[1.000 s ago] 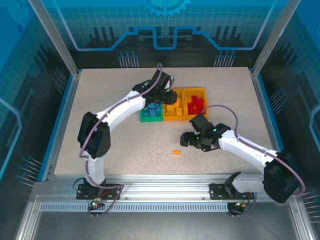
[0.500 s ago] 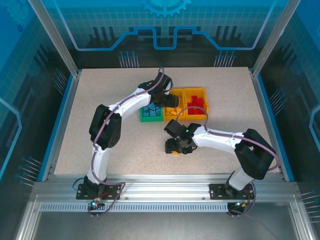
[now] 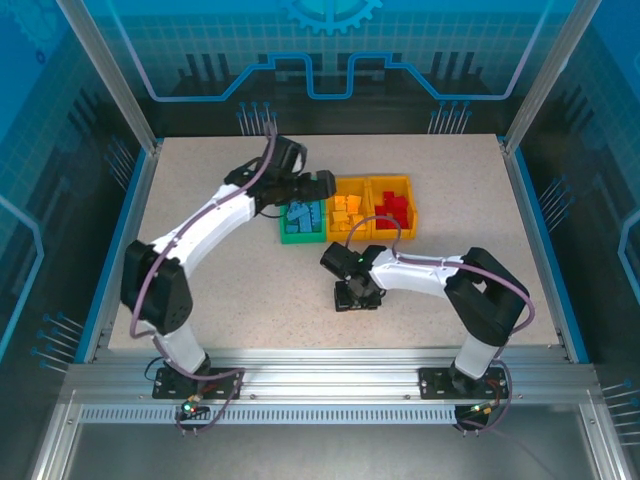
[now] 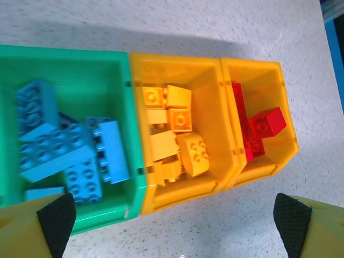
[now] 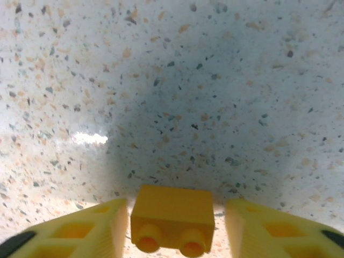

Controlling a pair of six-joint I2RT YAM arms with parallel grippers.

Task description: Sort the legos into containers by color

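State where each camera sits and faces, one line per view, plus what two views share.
Top external: above and behind the bases, facing down at the table, both arms whole.
Left wrist: over the containers, facing down, own fingertips at the bottom corners.
Right wrist: low over the table, facing a yellow lego between its fingers.
Shared: top and left wrist both show the containers.
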